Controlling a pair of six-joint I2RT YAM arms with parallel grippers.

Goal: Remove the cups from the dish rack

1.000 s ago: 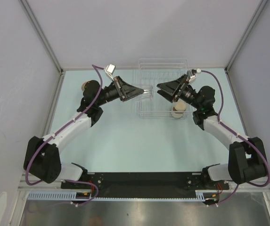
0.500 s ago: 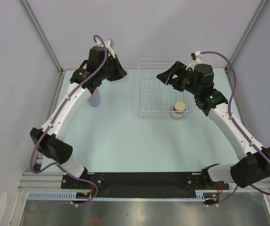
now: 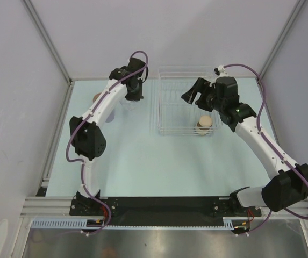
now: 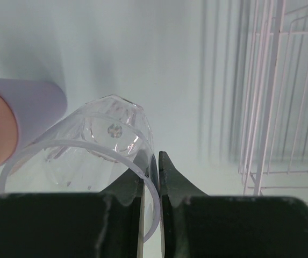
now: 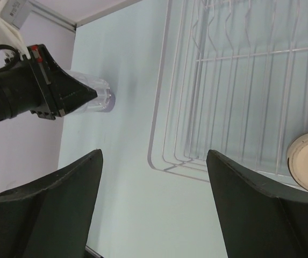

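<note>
Mint table (image 3: 137, 161), grey walls (image 3: 170, 32) — left jaws pinch clear cup (image 4: 105, 129); right jaws seemingly apart.

The right gripper (image 5: 154, 156) is hovering above the pale bench (image 5: 132, 177), its dark fingers (image 5: 57, 204) standing wide apart above the dish rack (image 5: 223, 70). A beige cup (image 5: 307, 161) is sitting inside the rack at right, while the left gripper (image 5: 89, 95) is touching a clear cup (image 5: 102, 97) at left.
</note>
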